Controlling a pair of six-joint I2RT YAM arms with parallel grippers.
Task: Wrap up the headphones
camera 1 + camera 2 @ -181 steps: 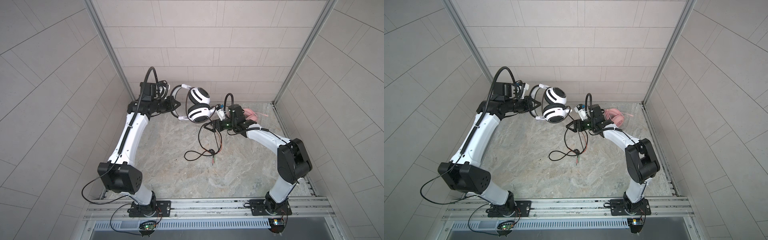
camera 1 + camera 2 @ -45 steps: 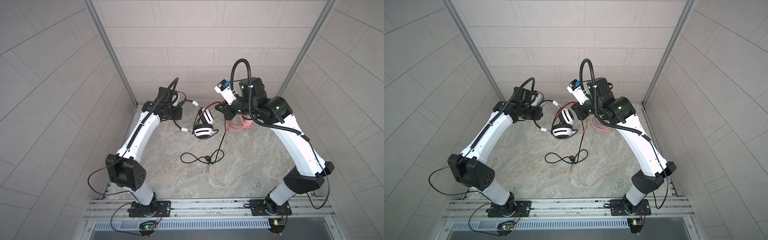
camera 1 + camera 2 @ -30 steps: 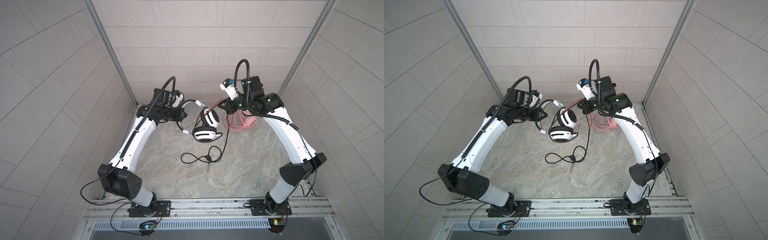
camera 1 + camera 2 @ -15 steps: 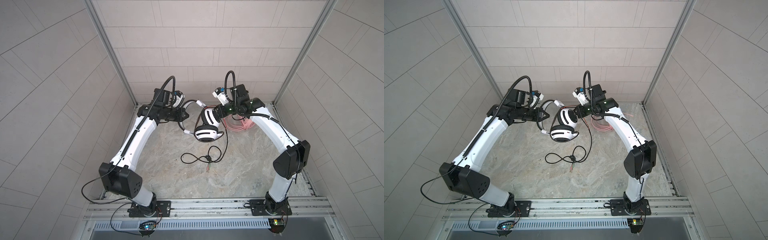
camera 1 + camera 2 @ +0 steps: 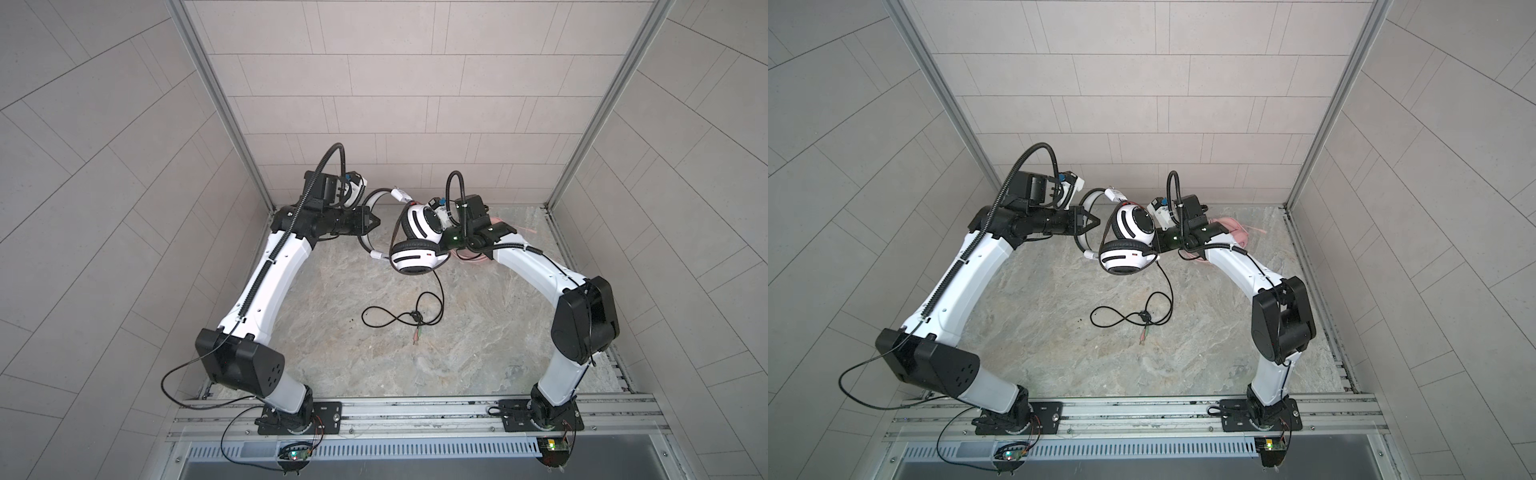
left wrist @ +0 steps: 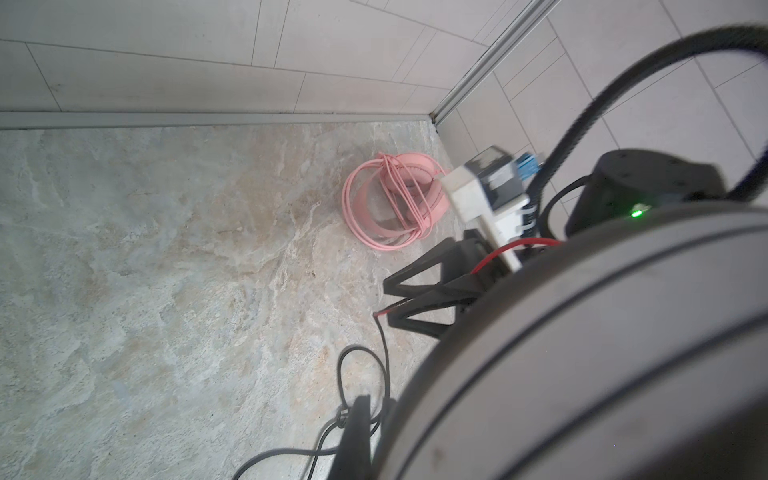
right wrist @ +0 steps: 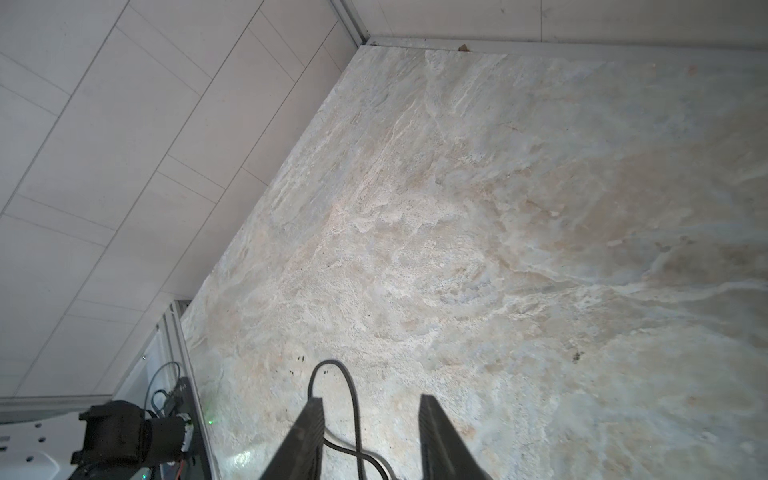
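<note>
The white-and-black striped headphones (image 5: 415, 257) (image 5: 1125, 255) hang above the floor at the back middle. My left gripper (image 5: 374, 221) (image 5: 1095, 219) is shut on their white headband (image 5: 368, 199); in the left wrist view the band fills the lower right close up. Their black cable (image 5: 399, 320) (image 5: 1129, 316) drops from the lower ear cup into a loose tangle on the floor. My right gripper (image 7: 370, 401) (image 6: 388, 305) stands open just behind the ear cups, which hide it in both top views. The cable (image 7: 353, 399) runs through its gap. The pink headphones (image 6: 395, 208) (image 5: 1229, 222) lie coiled at the back right.
Tiled walls close the cell on three sides, and a metal rail (image 5: 415, 415) with both arm bases runs along the front. The cable's plugs (image 5: 417, 336) lie near the floor's middle. My right arm (image 5: 536, 266) reaches over the pink headphones.
My right arm has come down from high up to just behind the ear cups, and its gripper has opened. The left arm and the headband have hardly moved.
</note>
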